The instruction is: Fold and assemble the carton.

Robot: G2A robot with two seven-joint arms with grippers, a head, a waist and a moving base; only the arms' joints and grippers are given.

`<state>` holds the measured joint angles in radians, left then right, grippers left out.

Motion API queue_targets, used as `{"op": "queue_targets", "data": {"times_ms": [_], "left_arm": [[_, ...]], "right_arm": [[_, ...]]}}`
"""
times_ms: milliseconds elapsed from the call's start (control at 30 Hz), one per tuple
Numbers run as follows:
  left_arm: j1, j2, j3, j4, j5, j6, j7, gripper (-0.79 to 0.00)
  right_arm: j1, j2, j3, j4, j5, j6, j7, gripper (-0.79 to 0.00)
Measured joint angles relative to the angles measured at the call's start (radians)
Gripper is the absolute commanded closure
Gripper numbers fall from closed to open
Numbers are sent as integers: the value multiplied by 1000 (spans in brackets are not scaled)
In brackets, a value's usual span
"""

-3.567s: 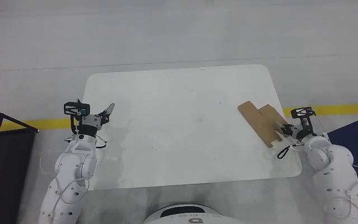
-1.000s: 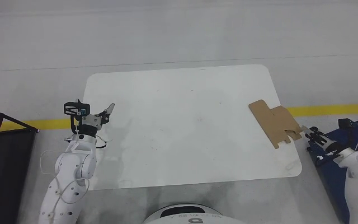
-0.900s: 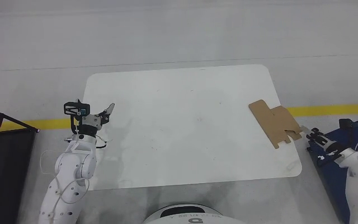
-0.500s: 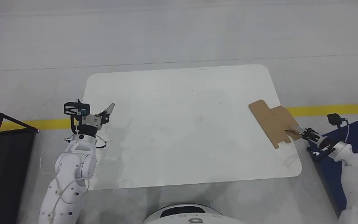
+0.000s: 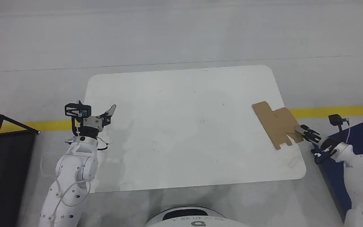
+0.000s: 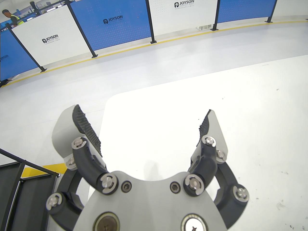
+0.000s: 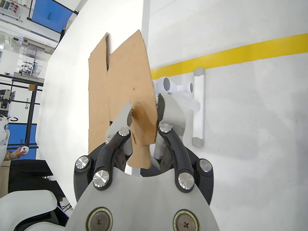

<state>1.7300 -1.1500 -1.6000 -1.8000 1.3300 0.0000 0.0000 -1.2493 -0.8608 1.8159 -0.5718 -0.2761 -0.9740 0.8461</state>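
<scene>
Although the left fingers (image 5: 112, 109) have not stirred from the left edge of the tabletop (image 5: 187, 136) in the top view, where they hang spread wide and empty, the other side has been busy. The carton (image 5: 276, 122), a flat brown blank with no fold raised yet, has been dragged outward from where it lay a few seconds ago. It now rests at the right edge with its near corner tab poking past the rim. The right fingers (image 5: 306, 134), which a moment ago were already open at the carton's side, have stayed there and meet that overhanging corner.

From the left wrist view, the left fingers (image 6: 62, 131) gape over bare tabletop (image 6: 240, 97) with nothing between them.

From the right wrist view, the reason for the drag shows. The carton (image 7: 120, 78) lies flat on the tabletop (image 7: 67, 85) and its tab juts beyond the edge, so the right fingers (image 7: 172, 114) can bracket it, one over the sheet and one under. They are drawn in most of the way around the tab, yet a gap remains between the pads, so I judge the pinch not yet made. Once it closes, the blank can be lifted off the flat surface, which folding needs. With no crease started, the task is near its beginning.
</scene>
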Motion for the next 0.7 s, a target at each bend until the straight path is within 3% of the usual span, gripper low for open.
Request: {"op": "queue_targets", "data": {"times_ms": [200,367,500,633,700], "left_arm": [[0,0,0,0,0,0,0,-785],[0,0,0,0,0,0,0,-785],[0,0,0,0,0,0,0,-785],[0,0,0,0,0,0,0,-785],[0,0,0,0,0,0,0,-785]], "right_arm": [[-54,32,-30,-18,142,-21,-21,0],[-144,61,-76,-102,391,23,23,0],[-232,83,-85,-225,721,164,164,0],[-296,92,-12,-304,1144,408,409,0],[-306,88,27,-313,1260,479,479,0]]}}
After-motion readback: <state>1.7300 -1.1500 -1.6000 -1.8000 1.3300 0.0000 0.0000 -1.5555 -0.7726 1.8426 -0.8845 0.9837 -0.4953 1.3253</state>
